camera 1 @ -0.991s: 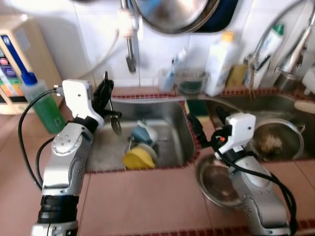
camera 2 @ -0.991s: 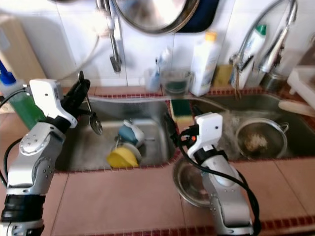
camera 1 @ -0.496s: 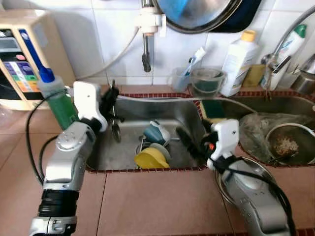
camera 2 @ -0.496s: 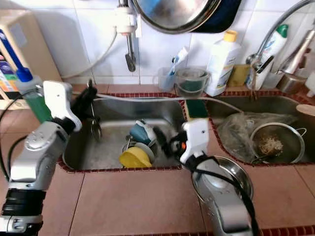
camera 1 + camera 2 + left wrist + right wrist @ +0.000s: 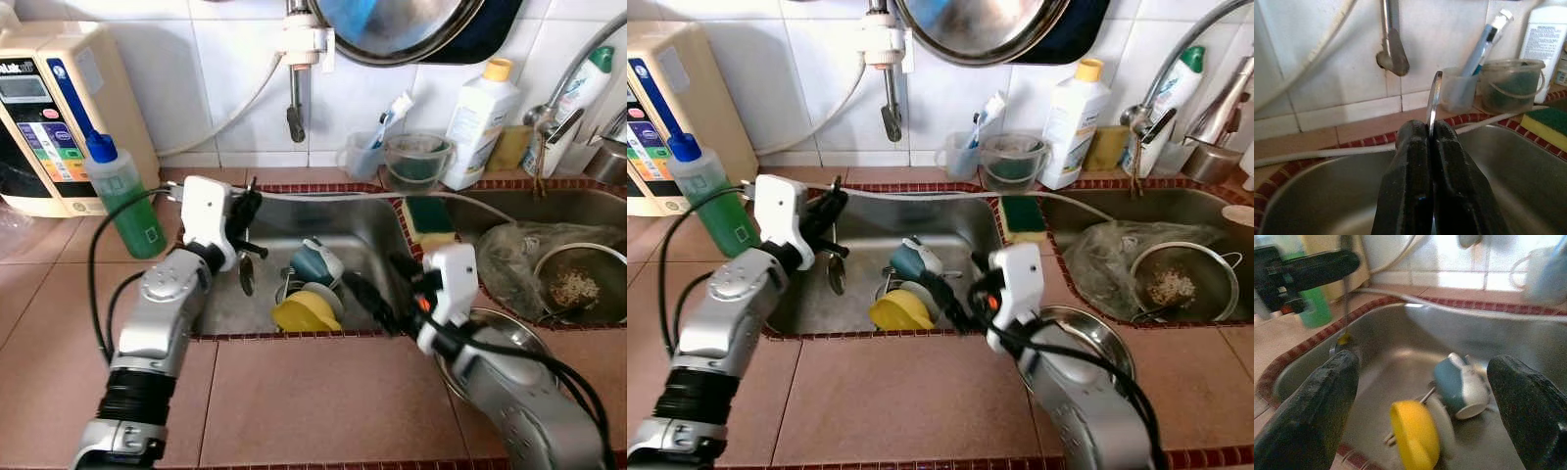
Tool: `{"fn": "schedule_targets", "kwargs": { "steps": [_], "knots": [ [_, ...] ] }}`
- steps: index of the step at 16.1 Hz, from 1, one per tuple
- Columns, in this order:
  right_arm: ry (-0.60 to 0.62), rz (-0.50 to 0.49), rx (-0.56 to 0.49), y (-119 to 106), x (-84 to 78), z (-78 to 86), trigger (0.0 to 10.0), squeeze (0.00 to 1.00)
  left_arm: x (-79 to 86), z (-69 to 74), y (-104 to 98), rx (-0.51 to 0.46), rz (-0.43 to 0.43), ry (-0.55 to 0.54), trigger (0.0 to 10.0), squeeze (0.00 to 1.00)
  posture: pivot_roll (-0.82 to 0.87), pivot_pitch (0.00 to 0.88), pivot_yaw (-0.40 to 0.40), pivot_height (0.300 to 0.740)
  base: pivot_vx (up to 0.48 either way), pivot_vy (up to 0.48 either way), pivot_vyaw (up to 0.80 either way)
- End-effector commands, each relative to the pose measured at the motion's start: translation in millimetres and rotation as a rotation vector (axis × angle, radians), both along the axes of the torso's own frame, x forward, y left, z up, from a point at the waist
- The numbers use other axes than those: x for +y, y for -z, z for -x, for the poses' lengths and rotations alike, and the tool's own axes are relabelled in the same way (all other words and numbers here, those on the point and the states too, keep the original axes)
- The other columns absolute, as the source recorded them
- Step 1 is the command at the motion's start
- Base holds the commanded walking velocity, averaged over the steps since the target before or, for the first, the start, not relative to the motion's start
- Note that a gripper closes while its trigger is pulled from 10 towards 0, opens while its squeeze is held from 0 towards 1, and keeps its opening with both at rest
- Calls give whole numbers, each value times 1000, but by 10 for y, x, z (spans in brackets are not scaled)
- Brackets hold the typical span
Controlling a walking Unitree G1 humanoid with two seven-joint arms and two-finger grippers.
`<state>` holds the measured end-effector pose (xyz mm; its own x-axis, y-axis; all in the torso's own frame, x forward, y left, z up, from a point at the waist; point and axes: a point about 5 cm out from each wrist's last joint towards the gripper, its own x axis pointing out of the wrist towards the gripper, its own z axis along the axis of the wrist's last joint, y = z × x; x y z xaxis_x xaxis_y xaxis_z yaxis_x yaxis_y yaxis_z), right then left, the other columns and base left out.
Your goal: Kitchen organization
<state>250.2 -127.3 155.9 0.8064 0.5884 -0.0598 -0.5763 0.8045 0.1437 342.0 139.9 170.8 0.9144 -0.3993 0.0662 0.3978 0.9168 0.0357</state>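
**Spoon held over the left sink, right pincer spread above the dishes**

The left pincer (image 5: 1430, 142) is clamped tight on the handle of a metal spoon (image 5: 245, 271), which hangs bowl-down over the left part of the steel sink (image 5: 367, 230). In the left wrist view the thin handle stands up edge-on between the two black fingers (image 5: 1408, 176), with the wall tap (image 5: 1391, 46) and a clear cup holding a toothbrush (image 5: 1484, 44) behind it.

The right pincer (image 5: 1422, 396) is spread wide and reaches into the sink from its front right side, holding nothing. Between its fingers, in the right wrist view, lie a teal mug (image 5: 1459, 387) tipped on its side and a yellow bowl (image 5: 1415, 438) standing on edge, just in front of it on the sink floor.

On the tiled counter (image 5: 313, 401) a green soap bottle (image 5: 122, 196) stands left of the sink, beside a beige appliance (image 5: 49, 108). A green and yellow sponge (image 5: 428, 217) rests on the divider between the basins. In the right basin sits a metal strainer (image 5: 583, 289), and a steel bowl (image 5: 1083, 338) lies on the counter under the right arm. A white bottle (image 5: 478, 122) stands against the wall tiles.
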Motion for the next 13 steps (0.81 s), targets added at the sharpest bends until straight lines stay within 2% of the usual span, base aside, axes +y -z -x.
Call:
{"fn": "schedule_targets", "kwargs": {
  "steps": [1,4,8,13],
  "knots": [
    [-52,-9,-18,-57,50,53,10000,0,-60,-31,-49,-26,-19,31,10000,0,-217,60,37,740,0,0,0],
    [-116,-9,-7,-38,65,126,10000,0,-127,-51,16,-19,-41,63,10000,0,-214,80,31,740,0,0,0],
    [-214,-73,38,-35,133,268,10000,0,-191,-38,166,11,-75,113,10000,0,-212,120,30,740,0,0,0],
    [-272,-166,90,-67,229,429,10000,0,-263,0,374,67,-114,155,10000,0,-218,150,36,740,0,0,0]
  ]
}}
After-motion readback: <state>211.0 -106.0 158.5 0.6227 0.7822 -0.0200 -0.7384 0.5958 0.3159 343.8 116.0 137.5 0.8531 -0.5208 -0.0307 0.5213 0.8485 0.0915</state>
